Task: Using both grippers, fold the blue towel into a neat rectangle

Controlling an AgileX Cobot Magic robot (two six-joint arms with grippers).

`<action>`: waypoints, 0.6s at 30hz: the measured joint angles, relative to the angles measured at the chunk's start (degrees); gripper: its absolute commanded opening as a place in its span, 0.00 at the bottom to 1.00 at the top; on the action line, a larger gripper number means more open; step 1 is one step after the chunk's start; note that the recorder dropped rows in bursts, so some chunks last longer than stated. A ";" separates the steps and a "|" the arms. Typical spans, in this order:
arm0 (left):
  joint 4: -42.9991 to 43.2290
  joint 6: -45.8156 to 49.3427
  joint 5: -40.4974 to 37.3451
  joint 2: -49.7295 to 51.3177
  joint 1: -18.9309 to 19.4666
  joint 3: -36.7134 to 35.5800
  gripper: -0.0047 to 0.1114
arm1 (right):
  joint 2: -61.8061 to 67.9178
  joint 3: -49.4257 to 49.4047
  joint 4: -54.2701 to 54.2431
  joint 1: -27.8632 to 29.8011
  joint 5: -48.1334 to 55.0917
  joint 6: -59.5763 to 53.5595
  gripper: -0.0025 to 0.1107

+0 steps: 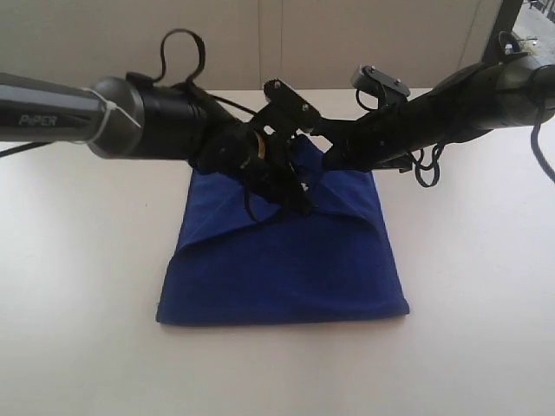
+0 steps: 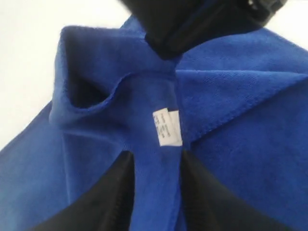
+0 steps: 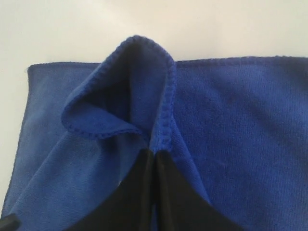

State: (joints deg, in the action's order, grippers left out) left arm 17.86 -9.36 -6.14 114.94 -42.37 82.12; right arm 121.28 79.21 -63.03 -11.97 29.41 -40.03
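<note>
The blue towel [image 1: 286,269] lies folded on the white bench [image 1: 78,286], its far edge lifted at the middle. There the left claw [image 2: 155,161] is closing on a strip bearing a white label [image 2: 167,127], the right claw [image 3: 153,159] clamped on a hemmed fold.

A plain off-white matte tabletop [image 1: 78,329] is recorded, on which a single deep royal-blue soft fabric towel [image 1: 286,269] is laid near the centre, its near part spread flat in folded layers, the middle of its far edge raised off the surface.
</note>
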 measured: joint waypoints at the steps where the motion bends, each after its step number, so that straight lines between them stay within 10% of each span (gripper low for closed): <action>1: -1.32 0.11 -3.70 -0.81 0.00 0.99 0.33 | 0.00 0.00 0.00 0.00 0.00 0.00 0.02; 8: -24.12 19.44 -16.52 -2.92 1.46 6.41 0.33 | 0.00 0.00 0.04 0.00 0.00 0.00 0.02; 18: -40.67 38.58 -9.02 1.21 6.15 7.60 0.39 | 0.00 0.00 0.04 0.00 0.00 -0.11 0.02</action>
State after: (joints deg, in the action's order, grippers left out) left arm -22.81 29.22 -15.15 116.15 -36.21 89.73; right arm 121.28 79.21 -62.99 -11.97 29.41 -40.14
